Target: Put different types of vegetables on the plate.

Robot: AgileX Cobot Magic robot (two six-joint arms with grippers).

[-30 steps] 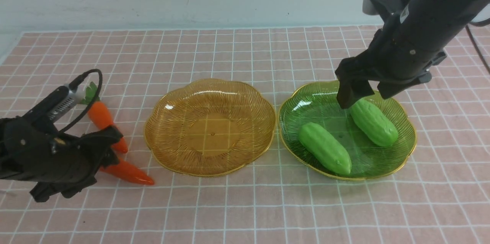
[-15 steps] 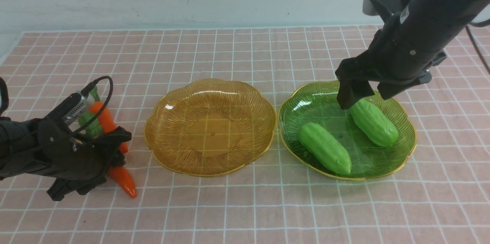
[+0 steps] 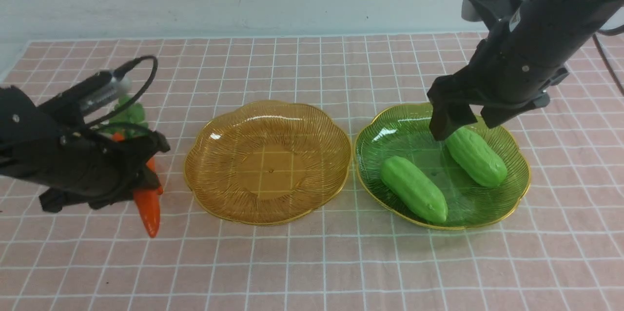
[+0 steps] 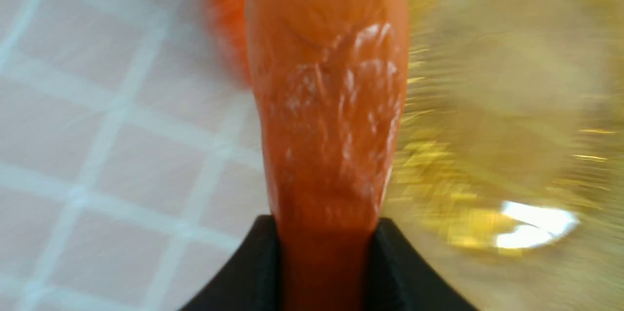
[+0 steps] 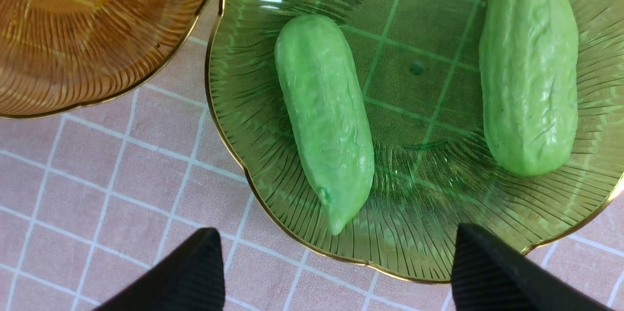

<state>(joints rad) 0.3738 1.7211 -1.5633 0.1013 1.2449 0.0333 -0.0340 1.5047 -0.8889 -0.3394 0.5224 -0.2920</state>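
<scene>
My left gripper [image 3: 141,177] is shut on an orange carrot [image 3: 147,211] and holds it above the cloth, tip pointing down. In the left wrist view the carrot [image 4: 331,121] stands between the two black fingers [image 4: 248,267]. A second carrot [image 4: 224,18] lies behind it, blurred, and its green leaves [image 3: 127,115] show past the arm. Two light-green gourds [image 3: 414,189] [image 3: 477,156] lie in the green plate [image 3: 370,145]. My right gripper [image 3: 463,123] hangs open over that plate, above the gourds [image 5: 324,116] [image 5: 529,67], touching neither.
An amber glass plate [image 3: 268,165] stands between the carrots and the green plate, with nothing in it. A pink checked cloth [image 3: 312,272] covers the table. A pale wall runs along the far edge.
My left gripper has closed on the nearer carrot and lifted it up and back off the cloth; its tip has swung from sideways to downward. The right arm has not moved.
</scene>
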